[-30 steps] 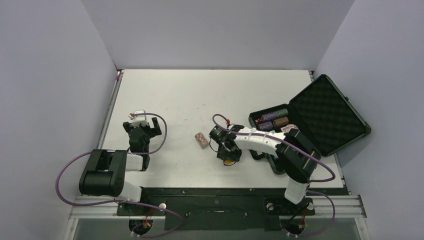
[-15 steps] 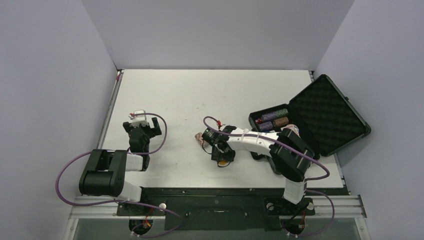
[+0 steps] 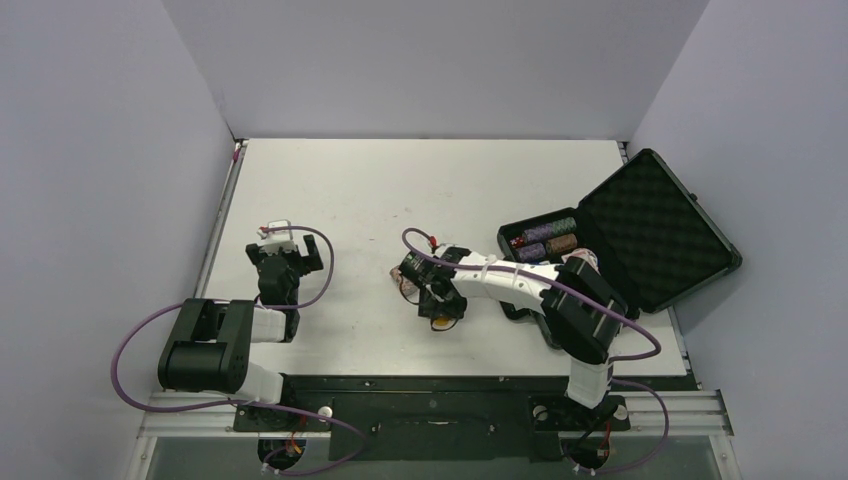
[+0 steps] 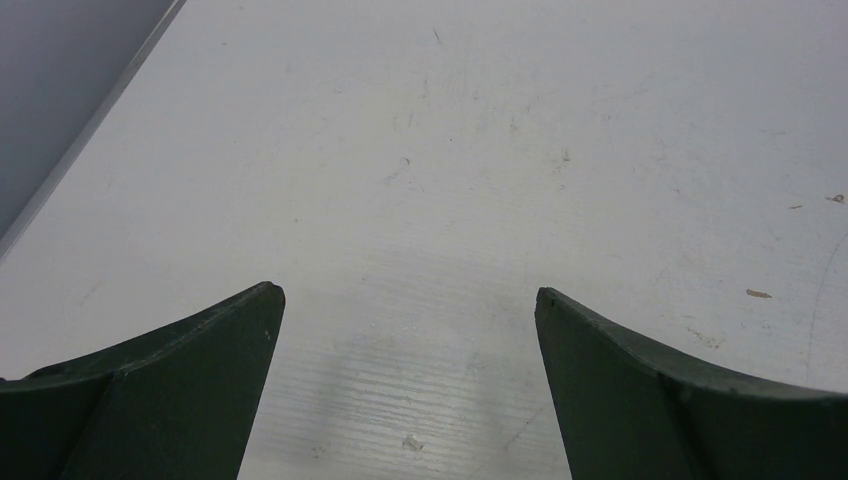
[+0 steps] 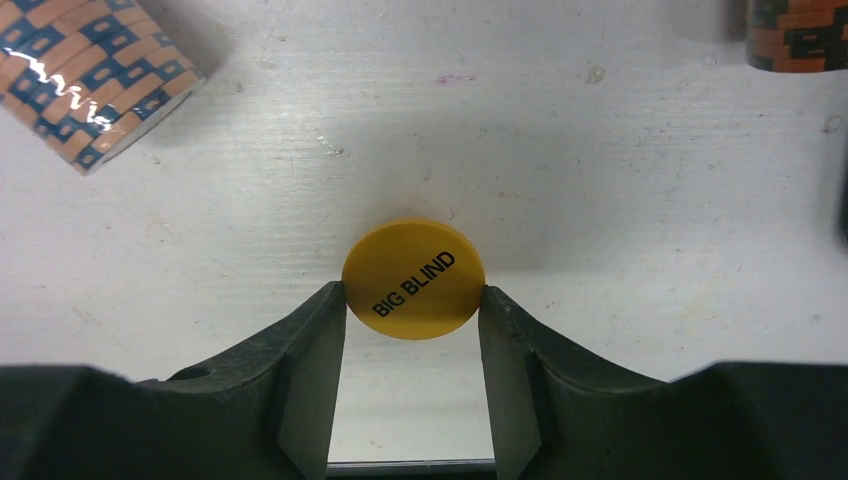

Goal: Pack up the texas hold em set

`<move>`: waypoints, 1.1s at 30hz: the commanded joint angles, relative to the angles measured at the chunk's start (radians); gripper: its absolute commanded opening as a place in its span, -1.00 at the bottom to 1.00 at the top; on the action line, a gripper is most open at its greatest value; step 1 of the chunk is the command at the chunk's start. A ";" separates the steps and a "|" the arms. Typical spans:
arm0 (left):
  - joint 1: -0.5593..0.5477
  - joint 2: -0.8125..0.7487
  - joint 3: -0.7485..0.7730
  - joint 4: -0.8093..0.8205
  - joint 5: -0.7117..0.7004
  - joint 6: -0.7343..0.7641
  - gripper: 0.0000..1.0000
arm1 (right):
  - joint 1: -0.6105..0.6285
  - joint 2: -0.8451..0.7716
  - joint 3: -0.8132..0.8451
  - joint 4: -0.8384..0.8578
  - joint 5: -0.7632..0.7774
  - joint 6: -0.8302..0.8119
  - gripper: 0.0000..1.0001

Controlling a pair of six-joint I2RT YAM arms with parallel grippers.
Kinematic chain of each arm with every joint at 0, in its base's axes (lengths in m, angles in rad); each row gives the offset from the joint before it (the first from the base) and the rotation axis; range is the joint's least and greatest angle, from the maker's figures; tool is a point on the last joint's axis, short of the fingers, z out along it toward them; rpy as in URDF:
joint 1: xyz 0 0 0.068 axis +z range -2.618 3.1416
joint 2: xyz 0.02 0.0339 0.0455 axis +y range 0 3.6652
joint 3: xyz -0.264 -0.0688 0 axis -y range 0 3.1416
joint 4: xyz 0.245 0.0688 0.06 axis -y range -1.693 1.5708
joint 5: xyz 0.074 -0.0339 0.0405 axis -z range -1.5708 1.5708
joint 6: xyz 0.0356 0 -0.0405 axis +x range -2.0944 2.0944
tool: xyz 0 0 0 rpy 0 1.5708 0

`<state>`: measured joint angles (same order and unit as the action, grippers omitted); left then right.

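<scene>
My right gripper (image 5: 413, 300) is shut on a yellow disc (image 5: 413, 279) marked BIG BLIND, pinched by its edges just above the table; in the top view the gripper (image 3: 438, 312) and the disc (image 3: 440, 323) sit at mid-table. A lying stack of orange-and-blue chips (image 5: 85, 75) is close by, partly hidden by the gripper in the top view (image 3: 402, 281). The black foam-lined case (image 3: 640, 230) stands open at the right with chip stacks (image 3: 550, 238) inside. My left gripper (image 3: 278, 262) is open and empty over bare table (image 4: 410, 300).
Part of another orange-and-black chip stack (image 5: 800, 35) shows at the top right edge of the right wrist view. The case lid leans toward the right wall. Grey walls close in the table (image 3: 400, 190) on three sides.
My right gripper has moved left with the yellow disc, ending up beside the lying chip stack and partly covering it. The left arm has not moved.
</scene>
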<state>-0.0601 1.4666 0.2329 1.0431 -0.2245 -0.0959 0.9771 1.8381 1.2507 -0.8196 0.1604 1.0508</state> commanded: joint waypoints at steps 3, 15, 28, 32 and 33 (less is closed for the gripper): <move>-0.003 0.001 0.023 0.052 -0.004 0.002 0.93 | 0.008 -0.041 0.057 -0.029 0.044 -0.010 -0.52; -0.003 0.001 0.024 0.052 -0.004 0.002 0.93 | 0.001 -0.089 0.038 -0.045 0.069 -0.013 -0.53; -0.002 0.001 0.023 0.051 -0.004 0.001 0.93 | -0.063 -0.188 -0.011 -0.077 0.103 -0.026 -0.52; -0.003 0.001 0.024 0.052 -0.004 0.002 0.93 | -0.101 -0.232 -0.033 -0.093 0.111 -0.041 -0.52; -0.004 0.001 0.023 0.052 -0.004 0.002 0.93 | -0.114 -0.247 -0.036 -0.097 0.113 -0.045 -0.52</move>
<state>-0.0601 1.4666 0.2329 1.0431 -0.2245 -0.0959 0.9005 1.6726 1.2324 -0.8867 0.2253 1.0283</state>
